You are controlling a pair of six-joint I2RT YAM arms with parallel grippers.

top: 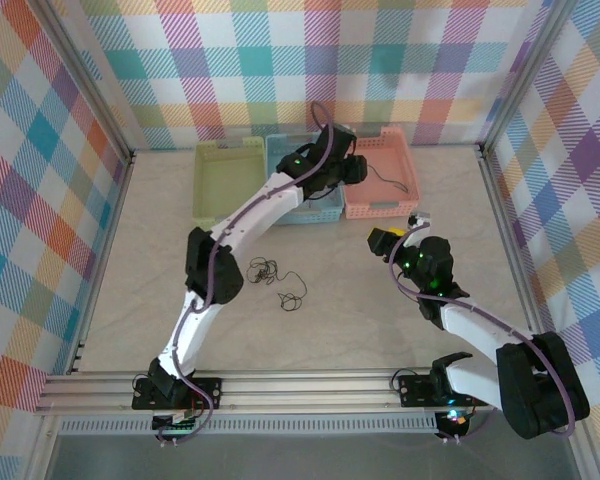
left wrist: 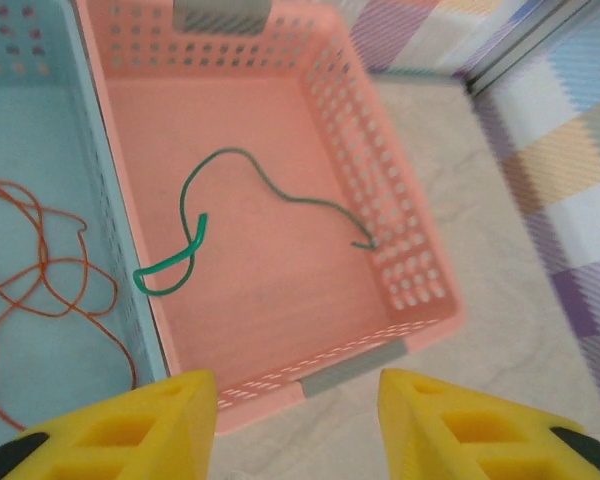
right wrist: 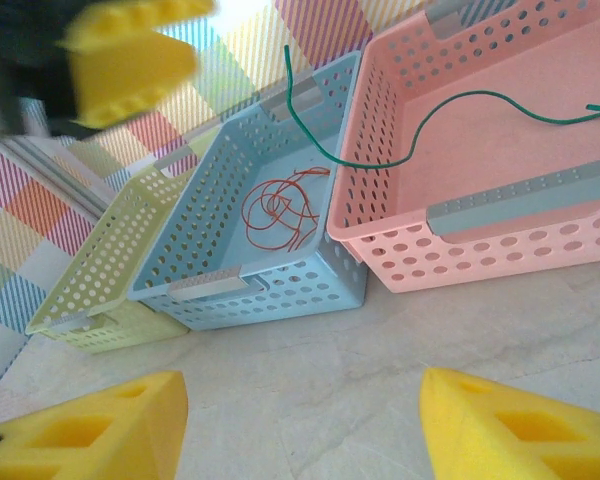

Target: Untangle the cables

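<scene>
baskets are lined up side by side at the far edge of the table [top: 360, 300]: a yellow-green basket [top: 225, 190] on the left, a blue basket [top: 325, 213] in the middle and a pink basket [top: 380, 210] on the right, each touching its neighbour. a green cable [left wrist: 263, 178] is seen lying in the pink basket, curving across its floor, with one end looped over the wall on the blue basket's side and the other end resting against the opposite perforated wall. a red-orange cable [right wrist: 277, 207] is coiled loosely on the floor of the blue basket. black cables [top: 291, 298] are left in small curls on the bare table, just beside the left arm's elbow and well apart from the baskets. the left gripper [left wrist: 290, 388] is held above the near wall where the pink and blue baskets meet, its yellow fingers spread apart with nothing between them. the right gripper [right wrist: 302, 380] is held well above the table in front of the baskets, its fingers likewise spread wide and nothing grasped.
</scene>
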